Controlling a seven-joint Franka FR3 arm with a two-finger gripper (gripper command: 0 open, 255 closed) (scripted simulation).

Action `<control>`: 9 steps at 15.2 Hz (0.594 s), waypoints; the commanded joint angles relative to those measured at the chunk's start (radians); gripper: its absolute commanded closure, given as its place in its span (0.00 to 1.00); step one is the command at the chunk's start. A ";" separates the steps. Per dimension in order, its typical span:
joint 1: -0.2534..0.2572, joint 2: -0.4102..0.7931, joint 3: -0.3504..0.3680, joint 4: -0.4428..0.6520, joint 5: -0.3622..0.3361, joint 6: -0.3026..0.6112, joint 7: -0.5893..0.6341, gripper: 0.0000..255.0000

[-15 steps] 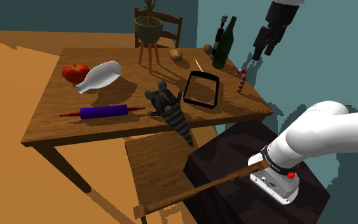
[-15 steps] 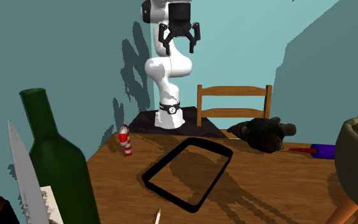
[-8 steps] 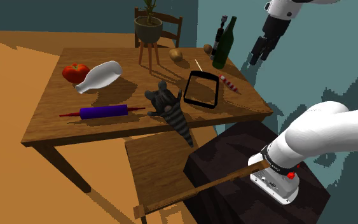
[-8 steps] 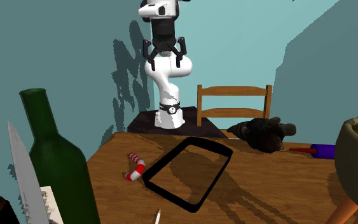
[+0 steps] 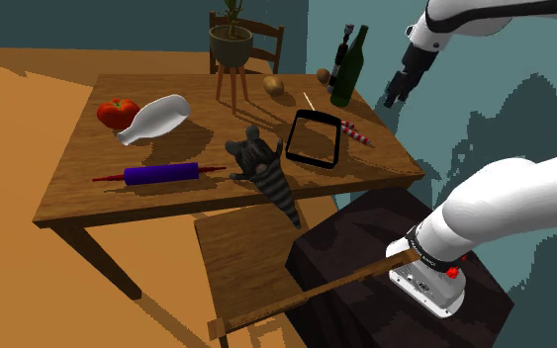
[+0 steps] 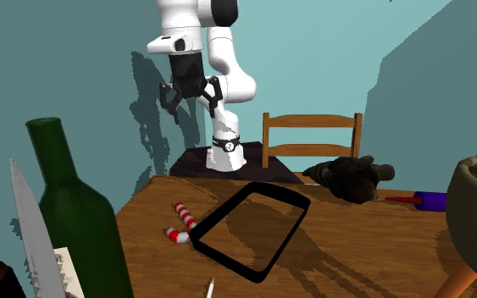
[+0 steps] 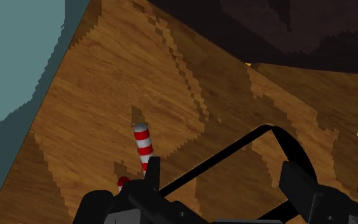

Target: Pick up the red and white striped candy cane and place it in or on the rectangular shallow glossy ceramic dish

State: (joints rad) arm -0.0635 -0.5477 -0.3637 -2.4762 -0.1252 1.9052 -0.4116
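Note:
The red and white striped candy cane (image 5: 357, 131) lies flat on the wooden table (image 5: 80, 170), just outside the long side of the black-rimmed rectangular dish (image 5: 314, 138). In the second exterior view the candy cane (image 6: 183, 222) rests against the dish's (image 6: 219, 212) left rim. My gripper (image 5: 402, 89) hangs open and empty in the air, well above the table's edge near the cane; the second exterior view shows the gripper (image 6: 192, 100) with its fingers spread. In the wrist view the gripper (image 7: 222, 167) looks down on the candy cane (image 7: 144, 145) and the dish rim (image 7: 215, 158).
A green bottle (image 5: 347, 69) stands behind the dish. A dark plush toy (image 5: 261, 163), a purple rolling pin (image 5: 162, 174), a white bottle (image 5: 155, 119), a tomato (image 5: 118, 111) and a potted plant (image 5: 232, 44) share the table. A wooden chair (image 5: 251, 262) sits at the near edge.
The candy cane, upright near the table edge a second ago, has toppled and lies flat beside the dish. The open gripper has come down and moved toward the second exterior view's left.

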 commanded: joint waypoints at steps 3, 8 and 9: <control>0.005 0.121 -0.087 0.022 0.013 0.119 -0.098 0.00; 0.028 0.308 -0.194 0.086 0.095 0.249 -0.248 0.00; 0.031 0.330 -0.204 0.095 0.109 0.261 -0.267 0.00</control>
State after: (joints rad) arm -0.0371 -0.2543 -0.5497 -2.3939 -0.0362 2.1424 -0.6479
